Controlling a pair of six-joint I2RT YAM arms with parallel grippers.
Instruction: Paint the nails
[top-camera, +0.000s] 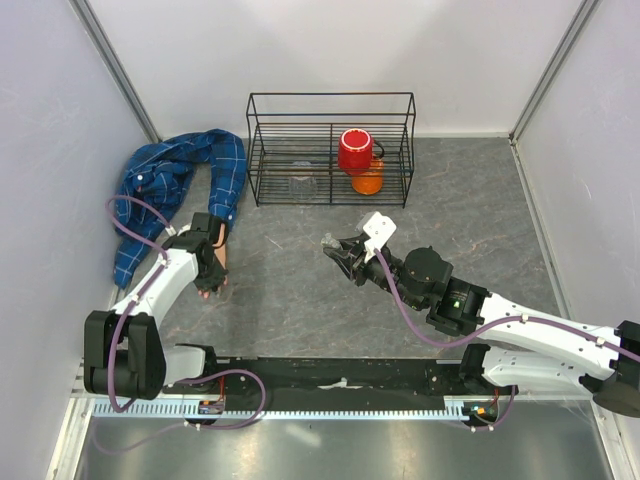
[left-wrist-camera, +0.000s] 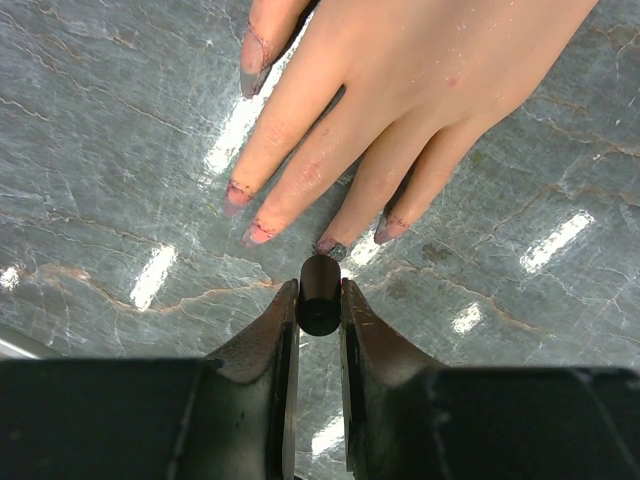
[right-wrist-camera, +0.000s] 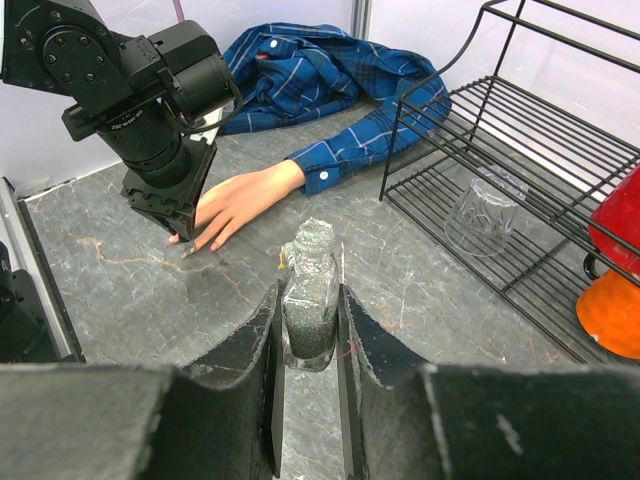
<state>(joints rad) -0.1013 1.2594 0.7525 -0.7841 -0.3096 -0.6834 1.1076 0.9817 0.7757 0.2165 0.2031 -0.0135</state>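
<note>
Left gripper (left-wrist-camera: 320, 292) pinches black brush cap (left-wrist-camera: 320, 312) just beside the nails (left-wrist-camera: 330, 245); right gripper (right-wrist-camera: 311, 300) clamps glittery bottle (right-wrist-camera: 311, 262).

Left claw (left-wrist-camera: 318, 292) points down, seemingly near-vertical; right claw (right-wrist-camera: 308, 294) points mostly left, held level, both clamped.

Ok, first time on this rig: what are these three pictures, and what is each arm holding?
Two robot arms sit at a table's near edge. The top picture looks down from above; the other two come from cameras on each wrist. The left fingers grip a small black brush handle near the nails of a fake hand in a blue plaid shirt. The right fingers hold a glittery polish bottle. Behind stands a wire rack with a red cup, something orange and a clear glass.
</note>
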